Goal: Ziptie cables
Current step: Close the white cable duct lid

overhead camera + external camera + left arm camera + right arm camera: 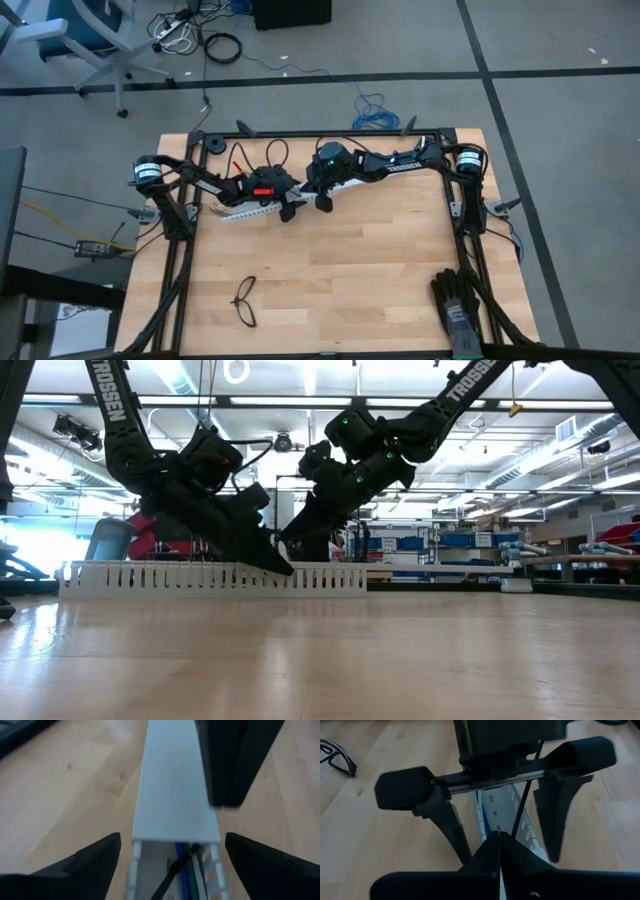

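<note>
**Cables [187, 870] in the white duct, one claw released, one clenched**

Lie as blue, green and white strands inside the open end of a white slotted duct [175, 795], toward the table's [350, 280] far left. Share that channel with the ziptie [170, 872], a thin dark strip slanting across them. Run under the duct's flat cover farther along, hidden there.

Straddled by the left gripper [172, 837]: fingers spread wide, released, one on each side of the duct and clear of its walls, nothing held. Faced by the right gripper [499, 837], clenched tip to tip just above the cover. Cannot tell whether the dark strip rising beside those tips is pinched.

Farther out: black glasses [245, 300] near the front left edge, a dark glove [455, 300] at the front right corner.
</note>
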### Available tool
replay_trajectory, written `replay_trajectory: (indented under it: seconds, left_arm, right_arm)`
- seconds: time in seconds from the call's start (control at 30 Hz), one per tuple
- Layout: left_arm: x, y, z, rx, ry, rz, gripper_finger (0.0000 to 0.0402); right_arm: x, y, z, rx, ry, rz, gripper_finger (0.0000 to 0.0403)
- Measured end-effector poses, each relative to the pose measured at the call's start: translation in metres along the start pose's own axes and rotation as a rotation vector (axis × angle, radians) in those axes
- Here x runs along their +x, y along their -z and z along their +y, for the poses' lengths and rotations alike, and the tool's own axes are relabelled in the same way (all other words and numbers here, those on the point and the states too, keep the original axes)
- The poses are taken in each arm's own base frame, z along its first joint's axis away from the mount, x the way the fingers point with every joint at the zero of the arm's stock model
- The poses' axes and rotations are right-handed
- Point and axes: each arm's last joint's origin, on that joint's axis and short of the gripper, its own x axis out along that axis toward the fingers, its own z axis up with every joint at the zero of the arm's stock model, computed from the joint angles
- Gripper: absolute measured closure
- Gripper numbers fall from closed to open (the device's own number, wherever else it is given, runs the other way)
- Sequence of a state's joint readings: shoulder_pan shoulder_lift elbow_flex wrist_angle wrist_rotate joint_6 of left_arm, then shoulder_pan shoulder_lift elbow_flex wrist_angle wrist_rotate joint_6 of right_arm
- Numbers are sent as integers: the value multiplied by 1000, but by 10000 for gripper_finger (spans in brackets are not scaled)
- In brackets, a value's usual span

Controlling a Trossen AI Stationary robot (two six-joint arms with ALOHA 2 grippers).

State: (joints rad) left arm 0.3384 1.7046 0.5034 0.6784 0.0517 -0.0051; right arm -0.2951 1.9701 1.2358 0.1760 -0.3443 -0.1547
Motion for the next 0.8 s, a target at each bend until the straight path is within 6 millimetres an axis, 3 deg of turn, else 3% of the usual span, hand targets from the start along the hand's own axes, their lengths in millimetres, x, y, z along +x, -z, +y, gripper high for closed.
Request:
replay_trajectory:
  seconds: [0.23, 0.6, 0.8]
  left_arm:
    - [-1, 1, -3, 59, 102, 13, 14]
    - [-2, 6, -3, 44, 101, 62, 14]
    - [-28, 13, -2, 48, 41, 41, 14]
  right_arm:
    - [0, 0, 0, 5, 0, 2, 403]
    - [0, 2, 0, 17, -2, 19, 403]
    - [0, 2, 0, 28, -3, 26, 403]
